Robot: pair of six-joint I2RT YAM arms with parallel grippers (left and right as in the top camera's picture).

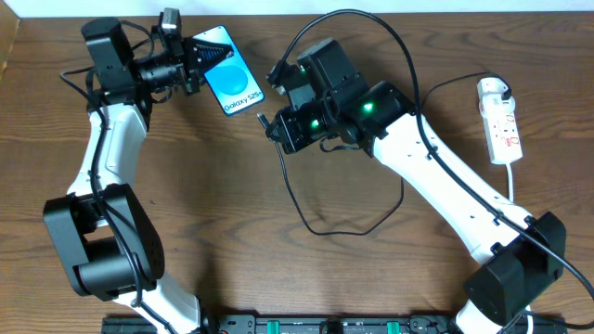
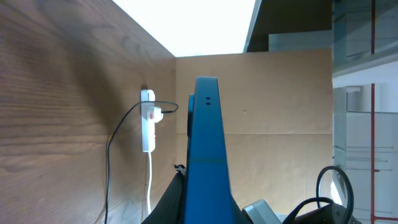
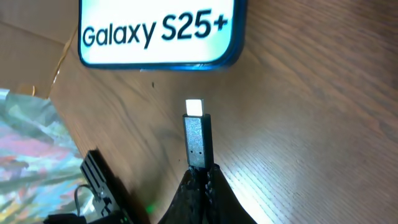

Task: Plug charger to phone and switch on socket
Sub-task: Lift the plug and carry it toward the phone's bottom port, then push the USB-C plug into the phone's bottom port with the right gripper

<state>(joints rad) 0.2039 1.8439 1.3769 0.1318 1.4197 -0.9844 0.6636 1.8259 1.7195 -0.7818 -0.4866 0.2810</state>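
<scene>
**Charger plug held just short of the phone**

In the overhead view, the left gripper (image 1: 206,57) clamps one end of the phone (image 1: 232,82) in the upper left-centre, with the blue screen facing up. The right gripper (image 1: 271,121), near the centre, is closed on the charger (image 1: 295,199) just behind its plug tip (image 3: 198,140). In the right wrist view the tip points at the phone's edge, near it but apart. The black cable loops across the table (image 1: 186,223) to the socket (image 1: 501,125) at far right, where the white adapter (image 1: 494,90) sits plugged in.

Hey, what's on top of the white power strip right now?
A white adapter sits on the power strip near its far end, black cable trailing off. The outlet beneath it is hidden.
</scene>
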